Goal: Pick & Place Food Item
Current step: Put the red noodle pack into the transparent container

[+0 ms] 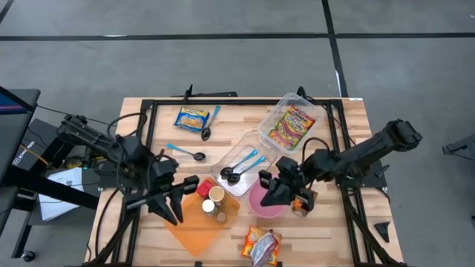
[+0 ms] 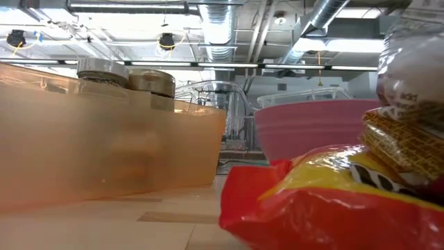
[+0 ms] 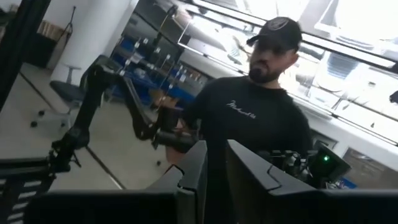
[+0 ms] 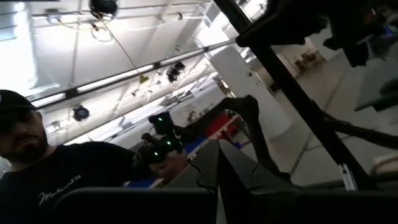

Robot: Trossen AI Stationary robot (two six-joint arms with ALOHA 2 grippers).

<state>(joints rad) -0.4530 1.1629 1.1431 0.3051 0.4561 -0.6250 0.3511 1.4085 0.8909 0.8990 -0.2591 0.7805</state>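
Both grippers hang above the table, tipped slightly upward, and their wrist views see only the room. My left gripper (image 1: 172, 208) (image 3: 216, 165) is over the left edge of the orange tray (image 1: 194, 231); its fingers stand a narrow gap apart with nothing between them. My right gripper (image 1: 269, 196) (image 4: 217, 167) is shut and empty over the left rim of the pink bowl (image 1: 261, 208). Two snack bags (image 1: 261, 248) (image 2: 326, 201) lie at the near edge. A yellow packet (image 1: 191, 117) lies flat at the far side. A noodle packet (image 1: 289, 126) lies in a clear tub.
Two tins (image 1: 215, 196) stand in the orange tray. A clear tub (image 1: 241, 169) with blue-handled spoons sits mid-table, and two more spoons (image 1: 189, 153) lie loose on the wood. A person (image 3: 255, 118) stands off the near side of the table. Bare wood shows at the far middle.
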